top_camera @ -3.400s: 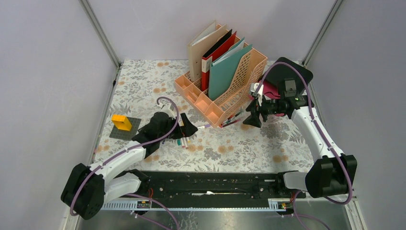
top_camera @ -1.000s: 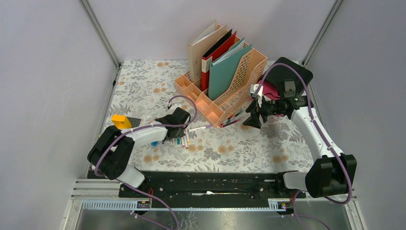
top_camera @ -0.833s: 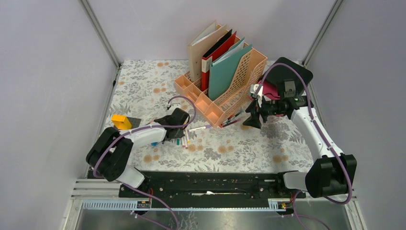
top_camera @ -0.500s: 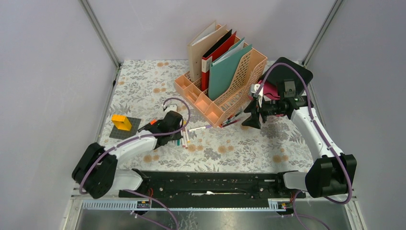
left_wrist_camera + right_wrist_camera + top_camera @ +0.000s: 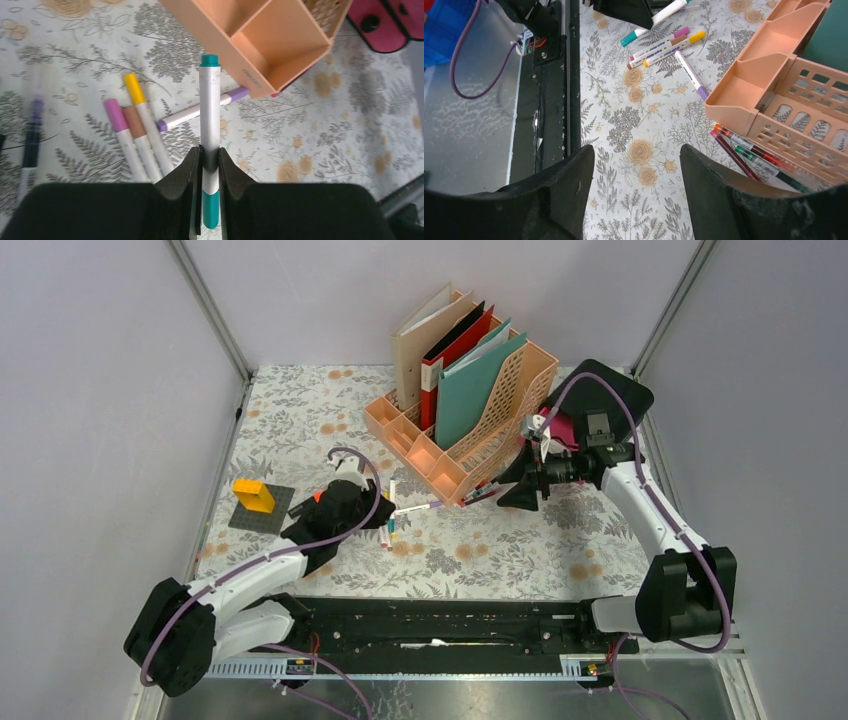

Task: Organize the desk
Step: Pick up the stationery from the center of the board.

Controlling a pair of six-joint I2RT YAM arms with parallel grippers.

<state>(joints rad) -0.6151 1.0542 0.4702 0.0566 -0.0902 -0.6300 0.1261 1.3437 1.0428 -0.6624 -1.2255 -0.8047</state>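
Observation:
The desk (image 5: 520,550) is a floral cloth between grey walls. My left gripper (image 5: 385,512) (image 5: 210,155) is shut on a white marker with teal ends (image 5: 210,115), held a little above the cloth. Its tip points toward the long left side of the peach organizer (image 5: 450,455) (image 5: 270,45). Below it lie pink, brown and yellow-capped markers (image 5: 135,135) and a purple-capped marker (image 5: 180,117). My right gripper (image 5: 505,495) (image 5: 638,165) hovers open over bare cloth, right of the organizer. Red and green pens (image 5: 749,155) lie against the organizer's base.
A yellow block on a dark grey plate (image 5: 255,498) sits at the left. Folders stand in the organizer's rack (image 5: 470,370). A magenta object (image 5: 565,430) and a black pad (image 5: 600,390) lie at the back right. A dark purple pen (image 5: 31,145) lies further left.
My left arm has swung its elbow back toward the near edge, and its gripper has carried the teal marker slightly toward the organizer. My right gripper has moved a little to the left.

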